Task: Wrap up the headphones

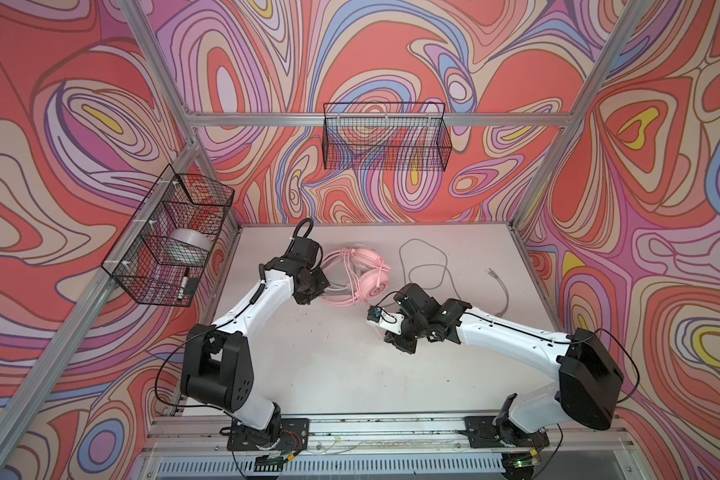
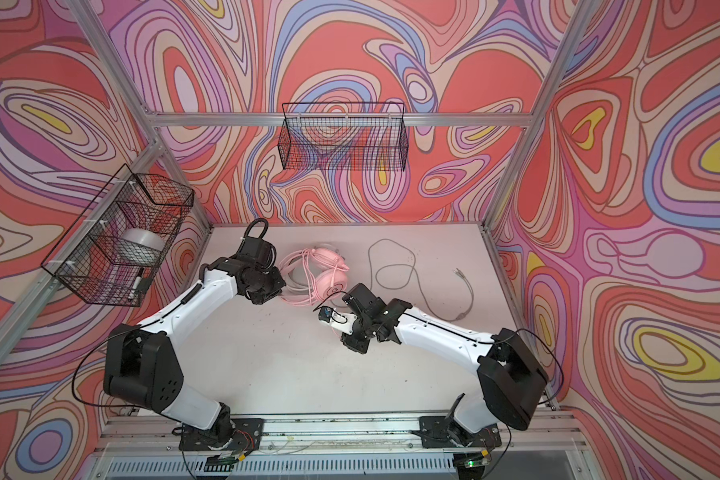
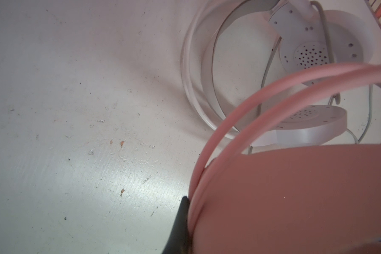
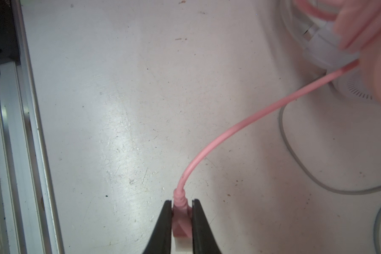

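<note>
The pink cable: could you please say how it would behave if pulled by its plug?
Probably floppy: the pink cable curves loosely from the right claw. Likely light, being thin; its loops around the pink headphones may snag.

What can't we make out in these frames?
Left gripper: left wrist view shows one finger; blurred pink headphones hide the rest.
White headphones: mostly hidden by the pink set in both top views; cut off by left wrist view's edge.
Side basket contents: too small behind mesh, top views.
Grey cable's plug: too small, top views.

Both arms bend inward; left claw [image 1: 317,293] clamped shut, right claw [image 4: 182,205] pinching narrowly.
</note>
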`<state>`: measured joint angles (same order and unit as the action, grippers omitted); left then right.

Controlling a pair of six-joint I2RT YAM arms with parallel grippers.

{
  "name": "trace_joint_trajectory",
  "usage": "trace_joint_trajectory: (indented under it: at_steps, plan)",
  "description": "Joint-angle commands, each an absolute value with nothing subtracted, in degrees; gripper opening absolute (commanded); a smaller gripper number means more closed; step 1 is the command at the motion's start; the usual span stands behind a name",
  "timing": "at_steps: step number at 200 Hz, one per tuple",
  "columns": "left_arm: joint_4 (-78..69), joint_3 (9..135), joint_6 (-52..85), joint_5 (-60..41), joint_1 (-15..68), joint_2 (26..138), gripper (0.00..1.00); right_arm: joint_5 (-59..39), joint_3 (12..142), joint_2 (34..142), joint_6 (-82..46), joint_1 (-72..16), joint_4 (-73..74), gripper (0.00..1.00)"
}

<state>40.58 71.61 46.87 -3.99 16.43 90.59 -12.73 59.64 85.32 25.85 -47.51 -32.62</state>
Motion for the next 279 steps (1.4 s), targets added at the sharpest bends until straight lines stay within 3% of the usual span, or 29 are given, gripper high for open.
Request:
trace_joint_trajectory:
  at_steps: [1,147,279]
  plan:
    - [42.50,74.75,46.25,-1.00,18.25,92.02,0.00,-13.63,62.91,86.50,29.96,-48.19,-35.27,0.00]
    - [52.70,83.10,36.09,4.31,24.08,102.02,0.00,-11.39,75.40,89.99,39.86,-48.60,-41.86,0.00]
    - [50.80,83.06,32.24,-3.15,25.62,104.54,0.00,-6.31,75.95,92.77,46.26,-48.77,-30.56,0.00]
